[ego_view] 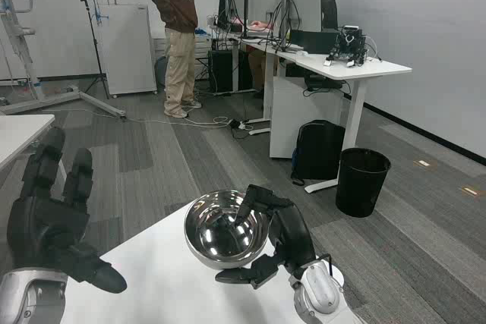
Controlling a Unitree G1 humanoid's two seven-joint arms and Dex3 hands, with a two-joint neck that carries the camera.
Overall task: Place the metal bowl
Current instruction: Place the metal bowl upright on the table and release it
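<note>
A shiny metal bowl (225, 229) hangs tilted above the far corner of the white table (163, 282), its hollow facing me. My right hand (273, 244) grips its right rim, with fingers hooked inside the bowl and the thumb underneath. My left hand (49, 214) is raised at the left of the picture, fingers spread and upright, holding nothing.
A person (178, 32) stands at the back of the room by a white cabinet (129, 47). Desks with monitors (304, 58) stand at the right, with a black backpack (319, 149) and a black bin (361, 180) beside them. Another white table's corner (19, 130) shows at left.
</note>
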